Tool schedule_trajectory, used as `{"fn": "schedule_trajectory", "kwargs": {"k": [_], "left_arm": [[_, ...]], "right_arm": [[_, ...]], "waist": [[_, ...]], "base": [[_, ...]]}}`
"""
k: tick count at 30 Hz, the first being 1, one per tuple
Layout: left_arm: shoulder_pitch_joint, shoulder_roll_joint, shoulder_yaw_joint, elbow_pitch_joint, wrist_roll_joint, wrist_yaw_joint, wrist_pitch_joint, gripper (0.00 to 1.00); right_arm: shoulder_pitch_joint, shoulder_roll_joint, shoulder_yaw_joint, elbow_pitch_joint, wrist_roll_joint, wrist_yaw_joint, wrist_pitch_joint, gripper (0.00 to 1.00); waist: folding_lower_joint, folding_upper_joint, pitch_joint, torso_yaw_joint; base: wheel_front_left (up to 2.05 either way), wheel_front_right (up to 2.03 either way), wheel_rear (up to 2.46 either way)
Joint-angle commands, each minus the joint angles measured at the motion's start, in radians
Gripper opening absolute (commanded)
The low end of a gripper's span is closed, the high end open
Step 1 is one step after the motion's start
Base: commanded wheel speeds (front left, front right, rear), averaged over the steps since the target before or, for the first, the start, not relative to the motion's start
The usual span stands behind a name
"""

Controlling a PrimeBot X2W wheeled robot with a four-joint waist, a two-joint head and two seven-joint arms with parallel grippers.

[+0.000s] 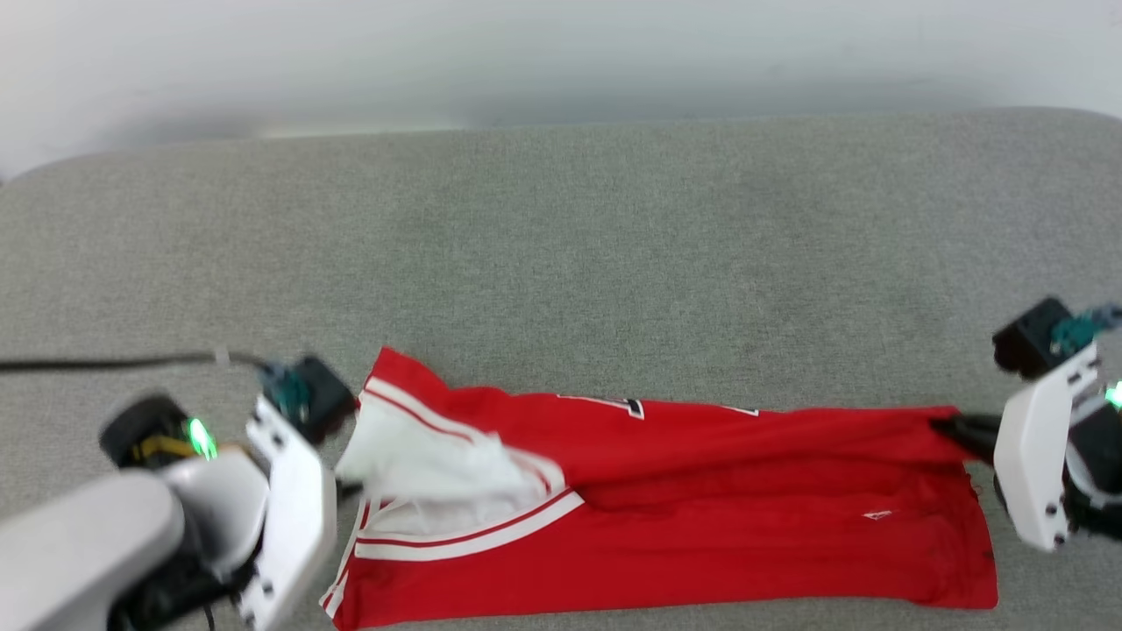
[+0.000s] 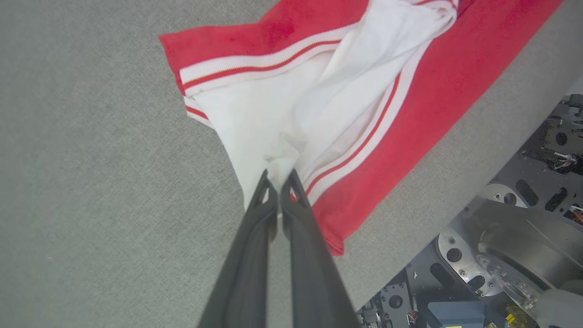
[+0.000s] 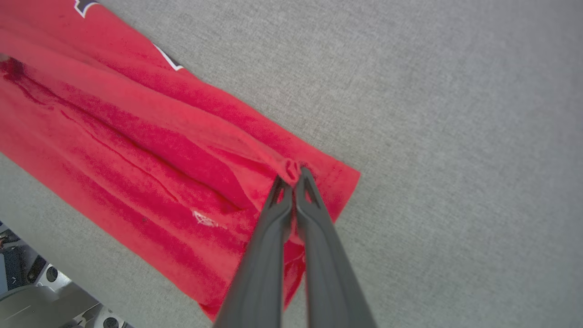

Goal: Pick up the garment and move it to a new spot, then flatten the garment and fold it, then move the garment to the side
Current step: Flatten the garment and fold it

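Gripping the garment [image 1: 701, 491] at both ends
Left pincer [image 2: 278, 180] clamps the white sleeve [image 2: 273, 123], right pincer [image 3: 294, 175] the red hem corner [image 3: 337, 177]; the garment lies along the near edge of the surface [image 1: 561, 263]. Lifting evenly and keeping it taut should avoid creases.

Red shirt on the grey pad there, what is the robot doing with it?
A two-armed robot is handling the shirt, which lies stretched out sideways on the grey pad. Its left gripper is pinched shut on the bunched white sleeve at one end, and its right gripper is pinched shut on the red edge at the other end. The cloth looks partly folded lengthwise and rumpled, so the robot seems to be midway through flattening or folding it.
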Motion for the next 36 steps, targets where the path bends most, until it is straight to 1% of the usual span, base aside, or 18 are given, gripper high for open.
{"fn": "schedule_trajectory", "kwargs": {"k": [1,3,6,9,14,15,16,17,19,21,23,25,28,31,36], "left_arm": [[0.038,0.005,-0.005,-0.012,-0.009,0.015,-0.014,0.00],[0.094,0.007,-0.011,-0.020,-0.017,0.035,-0.034,0.00],[0.163,-0.013,-0.017,-0.019,-0.019,0.054,-0.060,0.00],[0.212,-0.041,-0.019,0.004,-0.030,0.063,-0.082,0.00],[0.252,-0.094,-0.017,0.081,-0.039,0.058,-0.120,0.00],[0.255,-0.102,-0.013,0.097,-0.041,0.057,-0.131,0.28],[0.254,-0.106,-0.013,0.106,-0.029,0.054,-0.143,1.00],[0.254,-0.109,-0.011,0.116,-0.027,0.056,-0.154,1.00],[0.254,-0.107,-0.006,0.120,-0.016,0.062,-0.177,1.00],[0.247,-0.093,0.005,0.108,0.007,0.078,-0.205,1.00],[0.249,-0.083,0.029,0.080,0.011,0.104,-0.248,1.00],[0.258,-0.068,0.054,0.052,0.025,0.143,-0.303,1.00],[0.270,-0.054,0.091,0.021,0.064,0.216,-0.398,1.00],[0.281,-0.062,0.136,0.017,0.097,0.299,-0.509,1.00],[0.334,-0.092,0.208,0.034,0.133,0.448,-0.704,1.00]], "right_arm": [[0.032,-0.005,0.001,-0.003,0.005,-0.001,-0.016,0.00],[0.067,-0.003,0.002,-0.005,0.010,-0.001,-0.033,0.00],[0.115,0.007,0.005,0.007,0.006,-0.001,-0.039,0.00],[0.155,0.025,0.004,0.029,0.005,-0.001,-0.039,0.00],[0.196,0.066,0.005,0.078,-0.009,-0.001,-0.041,0.00],[0.200,0.073,0.003,0.087,-0.012,-0.001,-0.046,0.00],[0.200,0.078,-0.004,0.097,-0.014,-0.001,-0.055,0.16],[0.197,0.086,-0.013,0.102,-0.014,-0.001,-0.063,1.00],[0.193,0.091,-0.025,0.093,-0.014,-0.001,-0.076,1.00],[0.193,0.084,-0.042,0.071,-0.010,-0.001,-0.093,1.00],[0.193,0.068,-0.064,0.040,-0.016,-0.001,-0.119,1.00],[0.197,0.059,-0.097,0.010,-0.013,-0.001,-0.149,1.00],[0.216,0.045,-0.165,-0.029,-0.013,-0.001,-0.198,1.00],[0.241,0.037,-0.246,-0.038,-0.021,-0.001,-0.246,1.00],[0.310,0.067,-0.387,0.019,-0.022,-0.001,-0.288,1.00]], "waist": [[0.0001,-0.0001,-0.008,0.002],[0.0001,-0.0001,-0.012,0.002],[0.0001,-0.0001,-0.010,0.004],[0.0001,-0.0001,-0.001,0.009],[0.0001,-0.0001,0.017,0.011],[0.0001,-0.0001,0.018,0.011],[0.0001,-0.0001,0.017,0.011],[0.0001,-0.0001,0.015,0.010],[0.0001,-0.0001,0.005,0.008],[0.0001,-0.0001,-0.006,0.005],[0.0001,-0.0001,-0.020,0.003],[0.0001,-0.0001,-0.030,0.001],[0.0001,-0.0001,-0.038,0.000],[0.0001,-0.0001,-0.040,0.001],[0.0001,-0.0001,-0.035,-0.001]], "base": [[0.00,0.00,0.00],[0.00,0.00,0.00],[0.00,0.00,0.00],[0.00,0.00,0.00],[0.00,0.00,0.00],[0.00,0.00,0.00],[0.00,0.00,0.00],[0.00,0.00,0.00],[0.00,0.00,0.00],[0.00,0.00,0.00],[0.00,0.00,0.00],[0.00,0.00,0.00],[0.00,0.00,0.00],[0.00,0.00,0.00],[0.00,0.00,0.00]]}}
